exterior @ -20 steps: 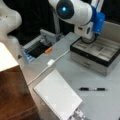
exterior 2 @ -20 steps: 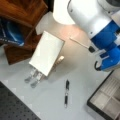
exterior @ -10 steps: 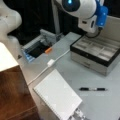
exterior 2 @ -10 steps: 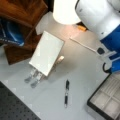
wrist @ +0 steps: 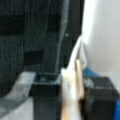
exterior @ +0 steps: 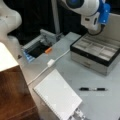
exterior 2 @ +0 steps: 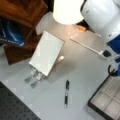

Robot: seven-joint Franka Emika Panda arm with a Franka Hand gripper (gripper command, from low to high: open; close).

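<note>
The arm's white and blue wrist [exterior: 93, 15] hangs over the back of an open black-rimmed box [exterior: 96, 53] with pale compartments, also seen in a front view [exterior 2: 107, 102]. The gripper itself does not show clearly in either front view. In the wrist view the gripper [wrist: 72, 100] appears as two dark blocks low in the picture, with a pale, tan-edged strip [wrist: 75, 75] between them; whether that strip is held or lies behind cannot be told. A black pen [exterior: 93, 89] lies on the grey table in front of the box.
A white notebook [exterior: 58, 97] lies near the table's front, with metal clips [exterior 2: 33, 78] at its end. A white cable with a plug [exterior: 50, 62] runs toward the black-rimmed box, past an orange piece [exterior: 48, 50] beside a dark open tray [exterior: 37, 48]. A wooden cabinet [exterior: 12, 92] stands at left.
The arm has risen and shifted toward the right, away from the box's top. Notebook, pen and box have not moved.
</note>
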